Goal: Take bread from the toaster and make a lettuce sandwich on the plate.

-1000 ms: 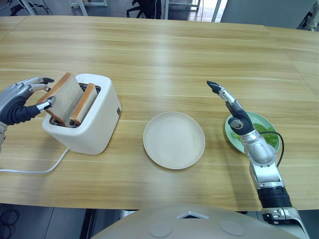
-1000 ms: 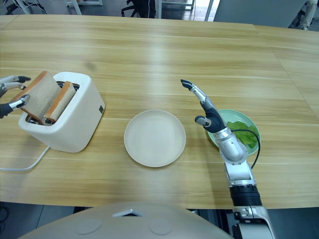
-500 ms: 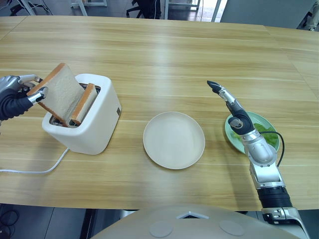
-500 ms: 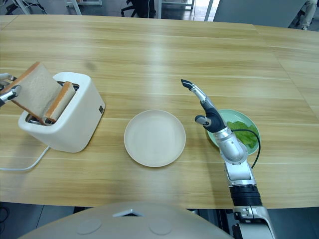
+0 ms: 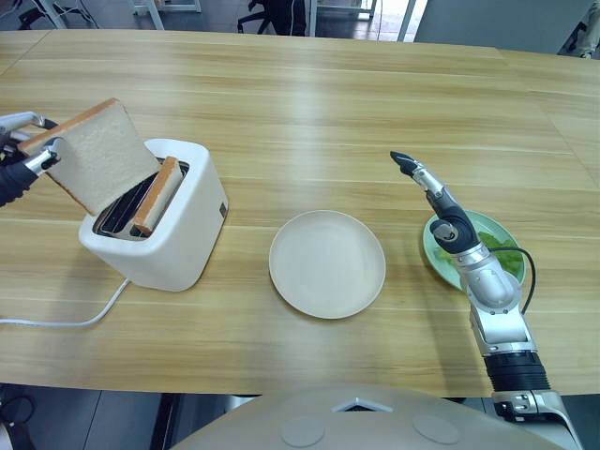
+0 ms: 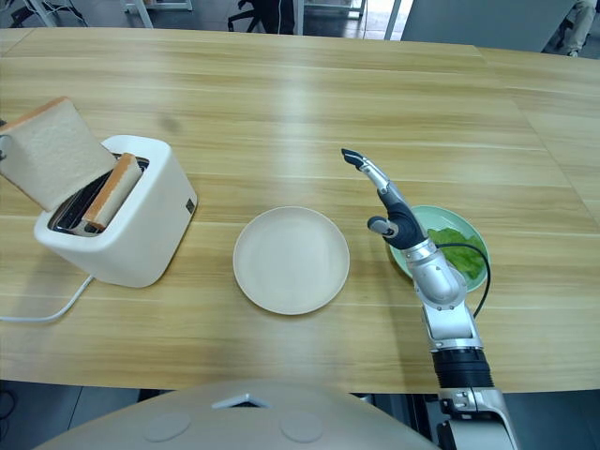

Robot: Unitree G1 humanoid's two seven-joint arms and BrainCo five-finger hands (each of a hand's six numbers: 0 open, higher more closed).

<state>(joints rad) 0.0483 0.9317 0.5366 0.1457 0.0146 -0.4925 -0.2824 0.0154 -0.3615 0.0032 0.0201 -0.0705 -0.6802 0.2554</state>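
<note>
At the upper left of the frame, a pale square slice of bread with a brown crust is being held tilted above the rounded white toaster, with its lower corner just over a slot. It is being pinched at its upper left edge by the left hand, whose fingers are being pressed together on the crust. A second brown-crusted slice is standing in the slot on the plate's side. The held slice is being judged light, fairly stiff and crumbly (a hard squeeze could be denting or cracking it), so it is best taken gently at the crust, across the flat faces. The round beige plate is lying at the centre of the frame on the light wooden table, well apart from the toaster. At the right, the right hand is being held raised over the left rim of the small green dish of lettuce leaves, its fingers stretched out and holding nothing.
</note>
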